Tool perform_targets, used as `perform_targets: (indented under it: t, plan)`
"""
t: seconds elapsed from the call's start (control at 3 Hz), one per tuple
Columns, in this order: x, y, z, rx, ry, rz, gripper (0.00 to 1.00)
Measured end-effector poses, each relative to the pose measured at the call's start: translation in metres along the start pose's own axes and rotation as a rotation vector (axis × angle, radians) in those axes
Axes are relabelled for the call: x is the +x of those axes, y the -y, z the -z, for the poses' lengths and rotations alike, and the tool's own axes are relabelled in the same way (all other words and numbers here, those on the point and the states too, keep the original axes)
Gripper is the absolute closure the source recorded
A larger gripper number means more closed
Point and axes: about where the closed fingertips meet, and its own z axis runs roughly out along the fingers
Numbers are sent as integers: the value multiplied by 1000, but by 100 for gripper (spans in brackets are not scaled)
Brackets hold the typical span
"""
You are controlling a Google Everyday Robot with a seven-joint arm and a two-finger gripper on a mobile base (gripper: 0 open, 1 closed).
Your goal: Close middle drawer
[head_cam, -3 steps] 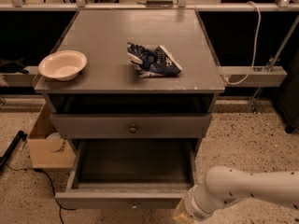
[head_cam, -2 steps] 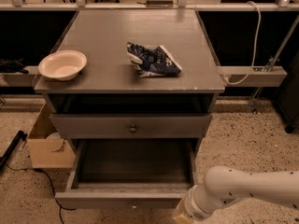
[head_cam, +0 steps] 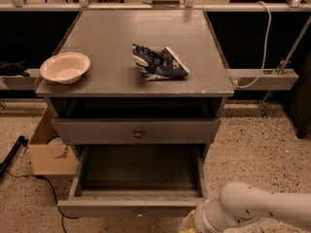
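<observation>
The middle drawer [head_cam: 138, 176] is pulled far out of the grey cabinet, its bare grey box open to view. Its flat front panel [head_cam: 97, 208] sits low in the camera view with a small knob at its lower edge. Above it is a shut drawer with a taller front and a dark round knob [head_cam: 138, 133]. My white arm [head_cam: 257, 208] comes in from the lower right, and its wrist end is next to the open drawer's front right corner. My gripper is at the bottom edge of the view.
On the cabinet top [head_cam: 112, 47] are a white bowl [head_cam: 65, 67] at the left and a crumpled blue chip bag [head_cam: 158, 62] in the middle. A cardboard box [head_cam: 48, 152] and a black cable lie on the floor to the left. A rail with a white cable is at the right.
My arm has sunk slightly lower at the bottom right. The open drawer has not moved.
</observation>
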Motion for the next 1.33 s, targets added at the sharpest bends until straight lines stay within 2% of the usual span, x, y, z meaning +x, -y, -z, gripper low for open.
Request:
perform_targets:
  t: [0.33,1.0,1.33]
  plan:
    - [-3,1,-8,23,50,-4,100]
    - [4,-2,-16,37,66,-38,100]
    - [3,10,-31,34,70,-49,100]
